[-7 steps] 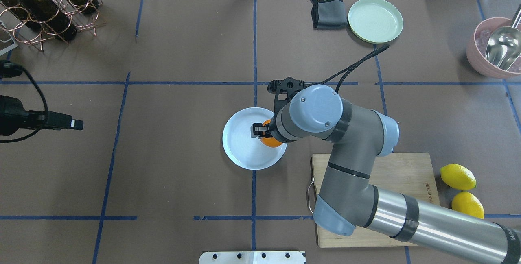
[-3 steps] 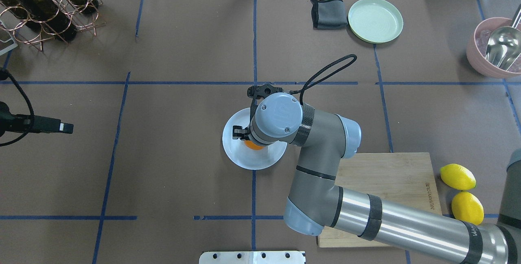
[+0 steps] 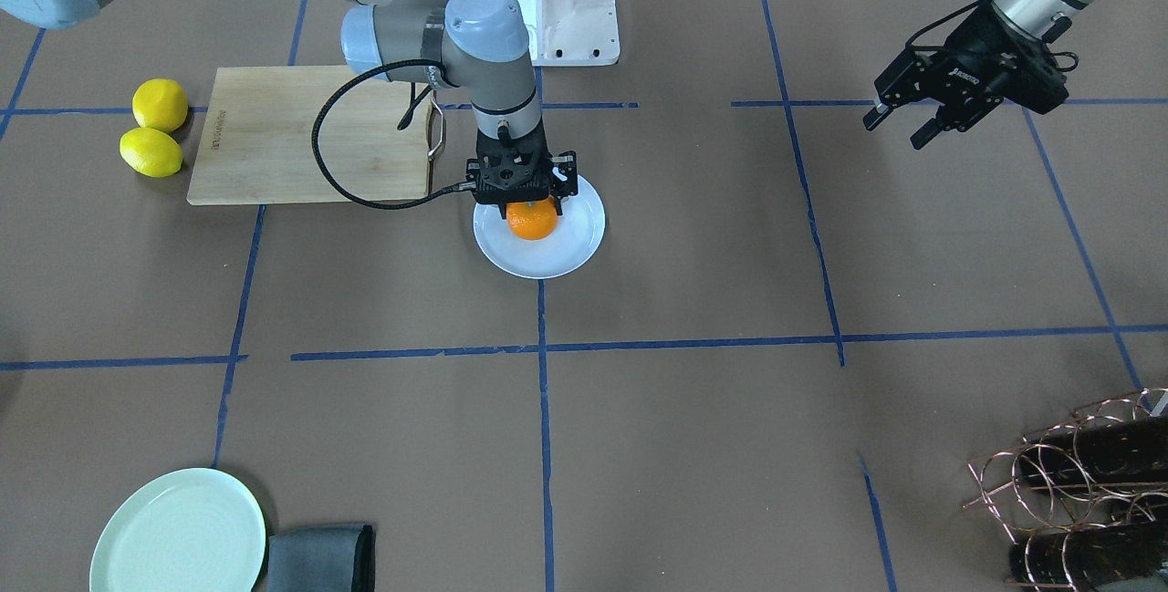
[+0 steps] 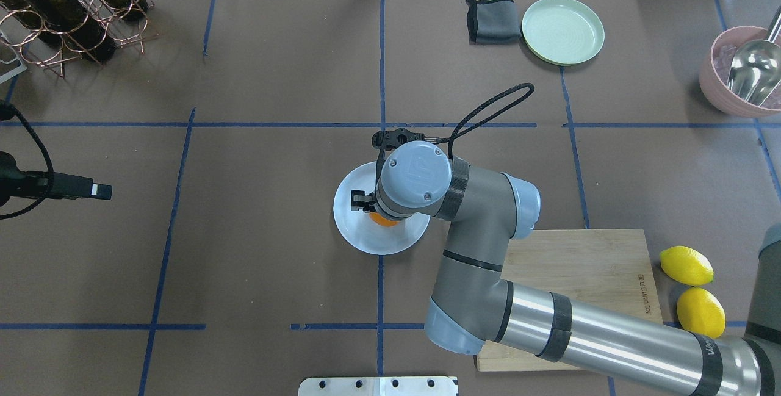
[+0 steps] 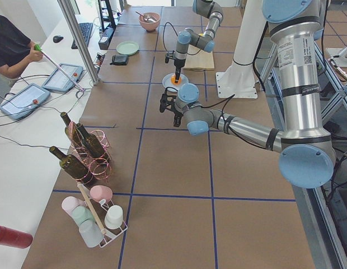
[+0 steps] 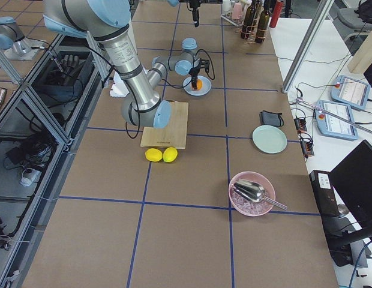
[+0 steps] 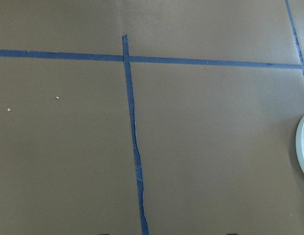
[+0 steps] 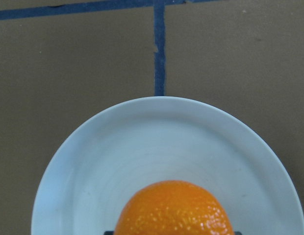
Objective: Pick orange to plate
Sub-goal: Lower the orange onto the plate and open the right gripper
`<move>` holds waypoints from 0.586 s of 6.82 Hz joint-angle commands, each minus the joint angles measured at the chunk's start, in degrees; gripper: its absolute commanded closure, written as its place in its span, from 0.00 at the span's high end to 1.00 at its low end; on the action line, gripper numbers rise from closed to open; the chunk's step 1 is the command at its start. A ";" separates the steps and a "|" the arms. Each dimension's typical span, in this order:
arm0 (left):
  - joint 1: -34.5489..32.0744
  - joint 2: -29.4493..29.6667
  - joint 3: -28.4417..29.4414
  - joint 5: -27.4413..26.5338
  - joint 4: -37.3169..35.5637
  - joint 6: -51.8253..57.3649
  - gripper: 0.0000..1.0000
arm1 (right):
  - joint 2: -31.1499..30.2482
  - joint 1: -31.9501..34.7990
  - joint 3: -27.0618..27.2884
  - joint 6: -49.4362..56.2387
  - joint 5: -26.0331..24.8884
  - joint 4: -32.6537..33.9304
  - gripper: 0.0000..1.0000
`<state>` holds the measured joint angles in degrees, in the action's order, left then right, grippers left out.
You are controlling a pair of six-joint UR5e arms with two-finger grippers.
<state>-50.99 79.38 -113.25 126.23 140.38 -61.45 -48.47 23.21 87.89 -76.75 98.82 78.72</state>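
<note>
The orange (image 3: 532, 221) is low over the middle of the pale bluish-white plate (image 3: 577, 241), close to its surface. My right gripper (image 3: 527, 205) points straight down with its fingers shut on the fruit's sides. In the overhead view the wrist hides most of the orange (image 4: 383, 220), and the plate (image 4: 365, 236) shows around it. The right wrist view has the orange (image 8: 174, 208) at the bottom centre over the plate (image 8: 142, 137). My left gripper (image 3: 896, 129) hangs open and empty, well away on the table's left side.
A mint-green plate (image 4: 562, 30) and a folded grey cloth (image 4: 491, 18) lie at the far right. A wooden cutting board (image 4: 601, 262) sits under the right arm, with two lemons (image 4: 686, 265) beside it. There is a pink bowl with a scoop (image 4: 741, 72) and a wine rack (image 4: 67, 11).
The right arm lowered the orange over the plate, shifting it slightly leftward to above its middle, then nearly stopped. The left gripper drew back slightly to the left.
</note>
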 commanded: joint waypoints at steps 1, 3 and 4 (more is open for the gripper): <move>0.19 0.16 0.75 -0.11 0.06 -0.07 0.85 | 0.30 0.00 0.09 -0.25 -0.38 0.30 1.00; 0.27 0.16 0.75 -0.11 0.06 -0.25 0.85 | 0.22 1.92 6.28 -0.33 0.58 3.69 1.00; 0.10 0.08 0.66 0.06 0.06 0.01 0.85 | -1.87 5.67 15.03 0.19 4.94 11.47 1.00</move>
<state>-50.77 79.52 -112.55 126.17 140.45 -61.62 -48.59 25.57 94.72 -76.93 100.19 83.34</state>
